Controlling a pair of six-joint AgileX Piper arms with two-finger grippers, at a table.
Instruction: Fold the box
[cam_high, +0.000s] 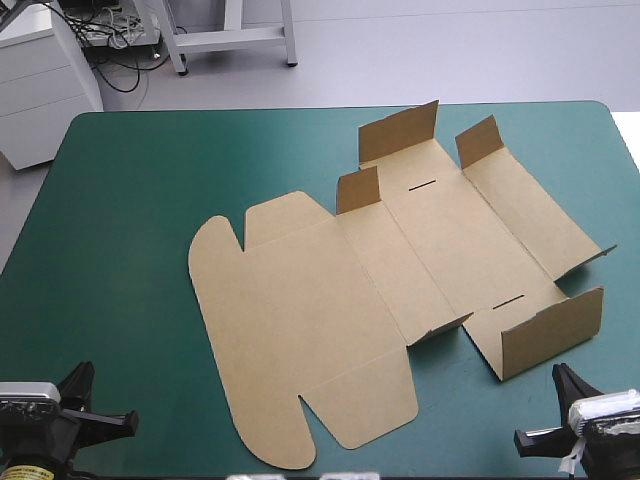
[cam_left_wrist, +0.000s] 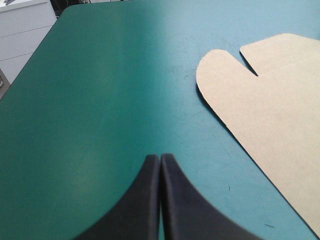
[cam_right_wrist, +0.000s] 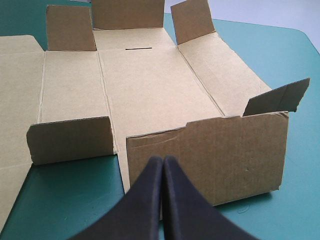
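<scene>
The brown box (cam_high: 400, 270) lies mostly flat in the middle of the teal-green table (cam_high: 120, 220). Its rounded lid panel (cam_high: 270, 340) points toward the near left; several small flaps (cam_high: 398, 130) stand up at the far side, and a near wall (cam_high: 550, 335) is raised. My left gripper (cam_left_wrist: 160, 157) is shut, with nothing in it, over bare cover to the left of the lid's rounded corner (cam_left_wrist: 220, 75). My right gripper (cam_right_wrist: 163, 159) is shut and holds nothing, just short of the raised near wall (cam_right_wrist: 210, 155). In the high view both grippers (cam_high: 132, 420) (cam_high: 555, 372) sit at the near corners.
A white cabinet (cam_high: 40, 80) and a grey stand's legs (cam_high: 230, 40) lie beyond the table's far left edge. Bare cover stretches left of the box and along the near edge.
</scene>
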